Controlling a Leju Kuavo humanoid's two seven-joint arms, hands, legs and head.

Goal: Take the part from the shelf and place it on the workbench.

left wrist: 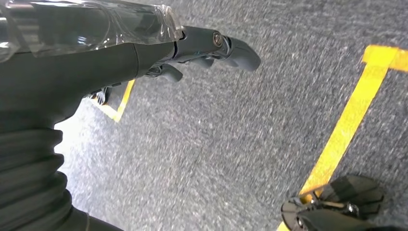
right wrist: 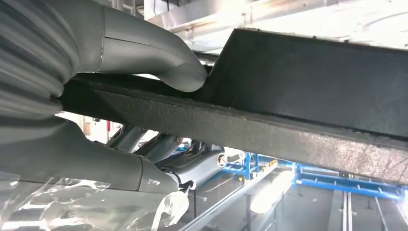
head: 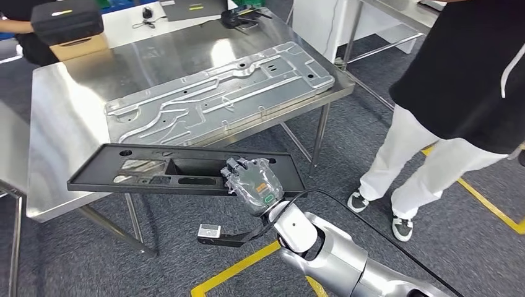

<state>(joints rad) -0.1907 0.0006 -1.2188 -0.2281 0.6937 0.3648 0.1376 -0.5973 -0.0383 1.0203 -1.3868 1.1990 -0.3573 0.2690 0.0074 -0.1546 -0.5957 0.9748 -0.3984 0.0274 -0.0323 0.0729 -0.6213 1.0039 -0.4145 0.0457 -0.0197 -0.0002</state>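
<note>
Black part [head: 186, 170] gripped by right hand [head: 252, 183], left hand [left wrist: 159, 53] empty, steel workbench [head: 68, 111], grey carpet [head: 470, 247].

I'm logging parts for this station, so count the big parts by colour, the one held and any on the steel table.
Black: 1, the black panel held by the right hand.
Silver: 1, the silver plate on the steel table.
Total: 2.
</note>
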